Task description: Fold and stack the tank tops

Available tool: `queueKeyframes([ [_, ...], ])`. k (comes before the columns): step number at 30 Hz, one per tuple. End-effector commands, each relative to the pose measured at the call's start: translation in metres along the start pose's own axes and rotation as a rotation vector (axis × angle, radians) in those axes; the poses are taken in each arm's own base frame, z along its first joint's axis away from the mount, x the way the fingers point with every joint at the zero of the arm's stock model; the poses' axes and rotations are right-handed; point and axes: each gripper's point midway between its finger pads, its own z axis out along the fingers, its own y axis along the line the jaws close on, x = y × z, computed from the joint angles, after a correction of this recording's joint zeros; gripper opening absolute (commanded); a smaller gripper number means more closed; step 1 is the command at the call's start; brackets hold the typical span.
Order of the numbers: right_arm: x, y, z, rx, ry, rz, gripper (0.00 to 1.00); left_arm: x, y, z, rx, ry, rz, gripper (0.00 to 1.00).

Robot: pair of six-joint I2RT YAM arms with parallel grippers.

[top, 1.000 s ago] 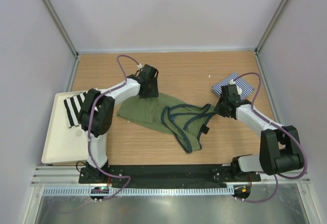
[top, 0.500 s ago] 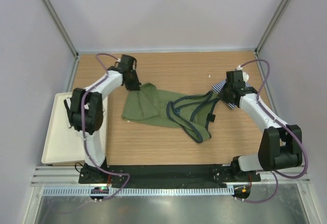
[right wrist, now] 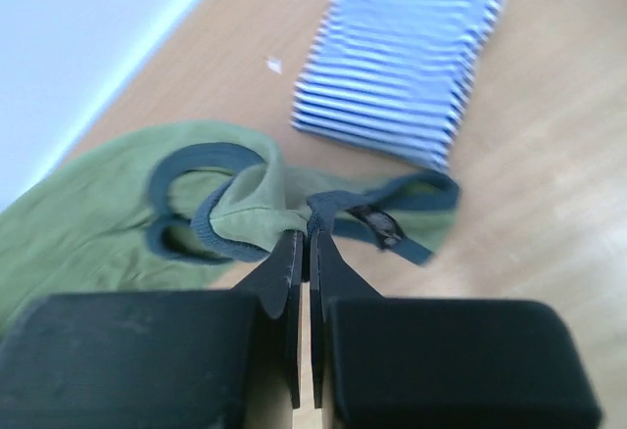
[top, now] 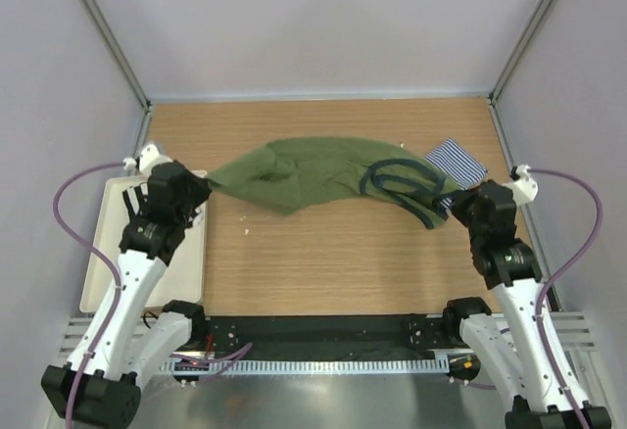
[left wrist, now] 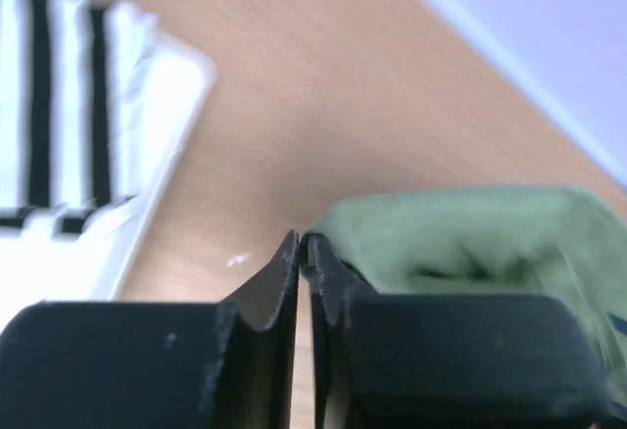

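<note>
Across the middle of the wooden surface (top: 323, 262) the olive green tank top (top: 313, 174) is drawn out lengthwise between the two hands, its navy trim bunched in loops at the right-hand end. The left hand (top: 206, 187) is clenched on the plain olive edge at the left end; the left wrist view confirms the fingers pressed together with a fold of green cloth pinched at their tips. The right hand (top: 451, 210) is clenched on the opposite end; the right wrist view shows its fingers nipped together on a navy-trimmed strap where it meets the olive cloth. Both gripped ends are raised. Whether the sagging middle of the garment touches the surface cannot be determined. The striped tank top (top: 460, 162) lies folded into a small rectangle flat on the surface at the far right, just beyond the right hand and near the olive top's strap loops; in the right wrist view it sits apart from them. A white tray (top: 103, 282) rests at the left edge of the surface, partly covered by the left arm. The left wrist view shows a black-and-white striped item (left wrist: 59, 106) lying in that tray.
</note>
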Motion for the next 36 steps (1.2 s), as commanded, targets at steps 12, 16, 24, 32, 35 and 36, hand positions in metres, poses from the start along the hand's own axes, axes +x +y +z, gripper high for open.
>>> queueKeyframes([
  [12,0.066,-0.017,-0.014,-0.131,0.165,-0.067,0.56,0.079,0.021,0.004,0.068,0.216,-0.006,0.72],
  [16,0.102,0.010,-0.004,-0.256,0.406,-0.165,0.57,0.102,-0.004,0.008,0.178,0.336,0.069,0.73],
  [24,0.148,-0.013,0.019,-0.074,0.555,-0.247,0.73,0.166,-0.005,0.024,0.031,0.493,0.292,0.88],
  [32,0.111,-0.008,0.074,0.080,0.388,-0.229,0.70,0.184,0.019,0.066,-0.117,0.480,0.383,0.86],
  [35,0.121,0.013,0.089,0.030,0.465,-0.219,0.72,0.199,0.029,0.081,-0.170,0.546,0.413,0.85],
  [36,0.124,0.013,0.097,0.049,0.478,-0.219,0.74,0.202,0.032,0.083,-0.182,0.554,0.420,0.84],
])
